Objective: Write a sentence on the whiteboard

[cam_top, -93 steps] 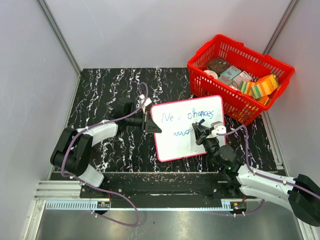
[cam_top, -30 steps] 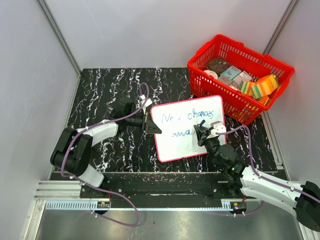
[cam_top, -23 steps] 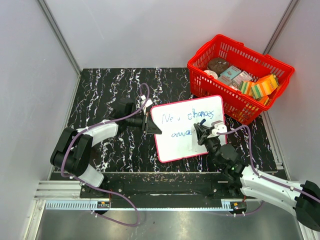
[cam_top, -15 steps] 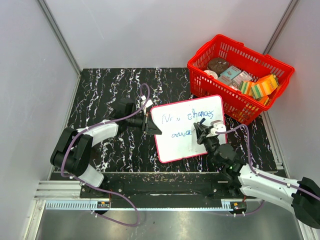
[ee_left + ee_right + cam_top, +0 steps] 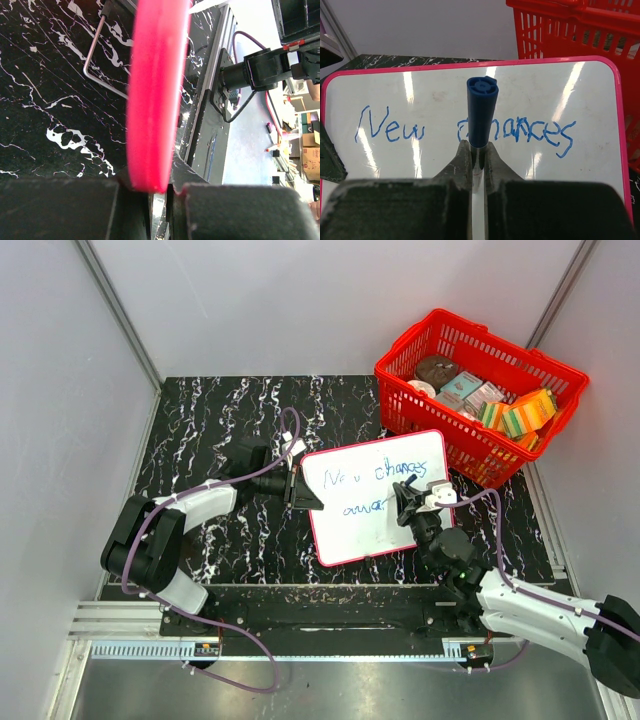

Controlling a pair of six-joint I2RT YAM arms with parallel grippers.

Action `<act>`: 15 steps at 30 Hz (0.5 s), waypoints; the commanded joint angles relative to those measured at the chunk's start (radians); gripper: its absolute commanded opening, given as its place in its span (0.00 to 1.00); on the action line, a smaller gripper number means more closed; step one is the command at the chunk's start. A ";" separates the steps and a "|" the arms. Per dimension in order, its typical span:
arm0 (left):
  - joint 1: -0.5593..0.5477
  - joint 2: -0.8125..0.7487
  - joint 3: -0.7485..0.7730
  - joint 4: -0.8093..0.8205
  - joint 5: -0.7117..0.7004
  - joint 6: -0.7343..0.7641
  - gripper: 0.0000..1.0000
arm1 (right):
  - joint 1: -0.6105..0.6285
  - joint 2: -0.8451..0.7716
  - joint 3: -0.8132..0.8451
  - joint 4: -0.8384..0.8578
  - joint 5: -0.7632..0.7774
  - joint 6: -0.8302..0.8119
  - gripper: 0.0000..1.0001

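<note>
Board clamped on my left, blue marker in my right, writing partly done.

Top: whiteboard (image 5: 352, 532) sits skewed mid-bench (image 5: 215, 420), far right corner just beside the red basket (image 5: 482, 390). My left fingers (image 5: 298, 488) are at its left edge. My right fingers (image 5: 408, 506) are over the board's right half, beside line two of the sentence (image 5: 372, 474). Left wrist: left fingers (image 5: 60, 210) narrow, pinching the board's red rim (image 5: 155, 95), seen edge-on. I can't tell if the board is lifted off the bench. Right wrist: right fingers (image 5: 461, 162) closed tight on a blue marker (image 5: 481, 112), blunt end toward the camera, tip hidden. "New chances" reads clearly, with the marker covering the start of "chances".
</note>
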 commanded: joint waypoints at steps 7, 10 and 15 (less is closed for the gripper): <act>-0.010 -0.003 0.017 -0.043 -0.174 0.147 0.00 | 0.000 0.001 0.028 -0.078 0.006 0.069 0.00; -0.012 0.000 0.015 -0.043 -0.174 0.148 0.00 | 0.002 -0.004 0.028 -0.107 0.004 0.077 0.00; -0.012 -0.001 0.015 -0.043 -0.175 0.148 0.00 | 0.000 -0.024 0.026 -0.153 0.001 0.092 0.00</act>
